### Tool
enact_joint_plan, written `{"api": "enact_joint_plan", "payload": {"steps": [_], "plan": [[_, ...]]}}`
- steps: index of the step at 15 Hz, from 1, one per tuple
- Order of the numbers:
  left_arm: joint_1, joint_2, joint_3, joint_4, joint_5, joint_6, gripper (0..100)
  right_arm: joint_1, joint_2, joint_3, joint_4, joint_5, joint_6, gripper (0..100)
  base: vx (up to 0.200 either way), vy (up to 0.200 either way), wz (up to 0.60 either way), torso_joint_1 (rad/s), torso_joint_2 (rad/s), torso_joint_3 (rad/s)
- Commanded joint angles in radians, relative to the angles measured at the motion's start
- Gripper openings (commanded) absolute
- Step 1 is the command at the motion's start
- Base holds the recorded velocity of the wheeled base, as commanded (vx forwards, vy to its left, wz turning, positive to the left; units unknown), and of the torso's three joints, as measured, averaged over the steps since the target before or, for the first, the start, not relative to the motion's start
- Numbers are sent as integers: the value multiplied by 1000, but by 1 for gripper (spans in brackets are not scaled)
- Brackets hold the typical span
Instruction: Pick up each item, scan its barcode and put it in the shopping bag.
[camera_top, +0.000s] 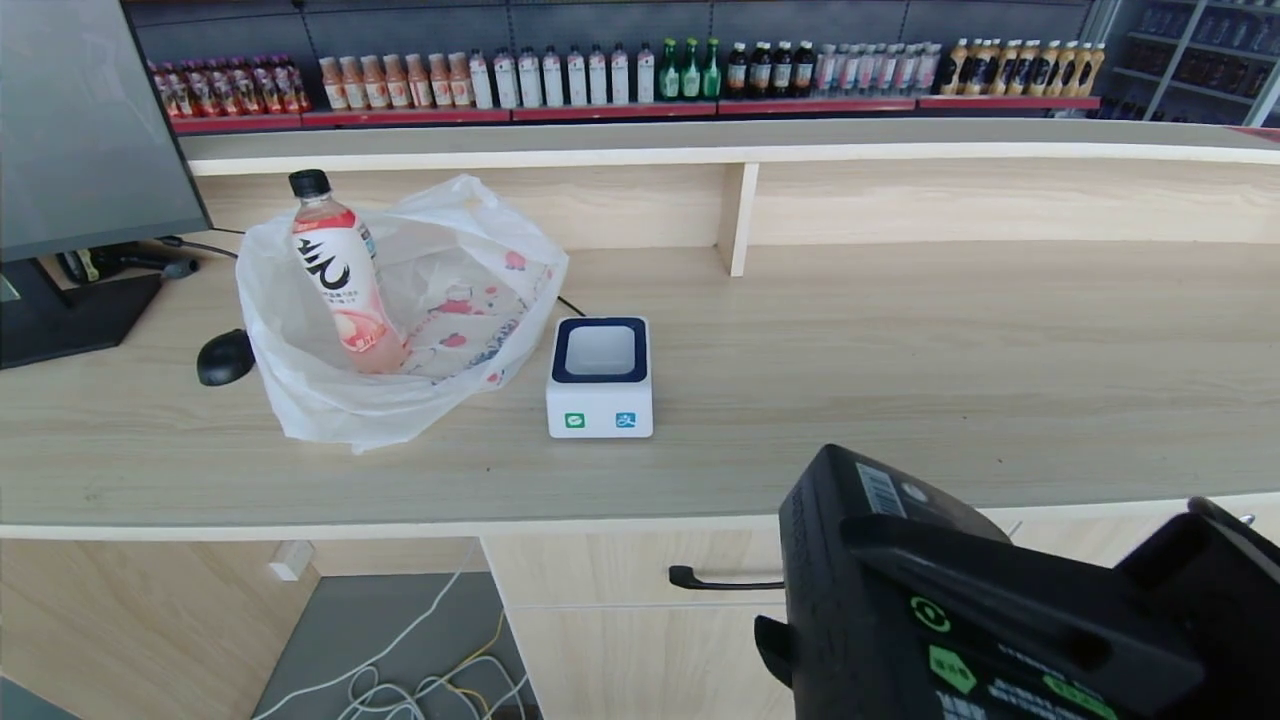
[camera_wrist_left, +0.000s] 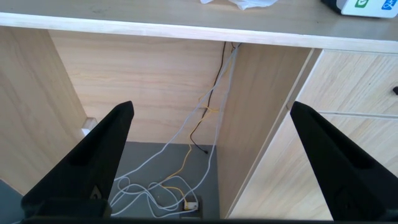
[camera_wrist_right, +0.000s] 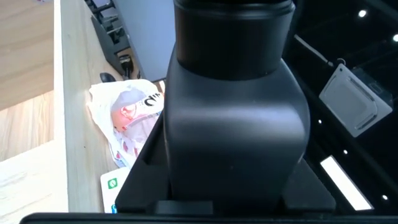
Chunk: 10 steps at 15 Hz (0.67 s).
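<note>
A pink drink bottle (camera_top: 340, 280) with a black cap stands tilted inside the white plastic shopping bag (camera_top: 300, 390) on the left of the wooden counter (camera_top: 900, 370). Just right of the bag sits the white barcode scanner (camera_top: 600, 378) with a dark-rimmed window. My left gripper (camera_wrist_left: 211, 109) is open and holds nothing; it hangs below the counter edge, facing the open cabinet bay. The black item held in my right gripper sits low at the front right, in front of the counter. From the right wrist, that black item (camera_wrist_right: 230, 124) hides most of the scene, with the bag (camera_wrist_right: 106, 102) and scanner (camera_wrist_right: 112, 186) beside it.
A monitor (camera_top: 80, 120) on its stand and a black mouse (camera_top: 224, 357) sit left of the bag. A raised ledge with a wooden divider (camera_top: 738, 215) backs the counter. Loose cables (camera_top: 430, 680) lie on the floor under it. A drawer handle (camera_top: 720, 580) is below the edge.
</note>
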<state>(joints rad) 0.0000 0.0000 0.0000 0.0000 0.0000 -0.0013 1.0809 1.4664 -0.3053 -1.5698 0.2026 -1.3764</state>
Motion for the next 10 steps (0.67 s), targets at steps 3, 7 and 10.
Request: {"api": "enact_joint_plan", "payload": {"steps": [3,7,10], "plan": [[0,0,0,0,0,0,100,57,23,-12,-1,-11,-24,0,0,0,0,0,0,0],[0,0,0,0,0,0,100,85,68,-97,-1,-12,-24,0,0,0,0,0,0,0],[0,0,0,0,0,0,100,142,140,-156,-1,-12,-32,0,0,0,0,0,0,0]]}}
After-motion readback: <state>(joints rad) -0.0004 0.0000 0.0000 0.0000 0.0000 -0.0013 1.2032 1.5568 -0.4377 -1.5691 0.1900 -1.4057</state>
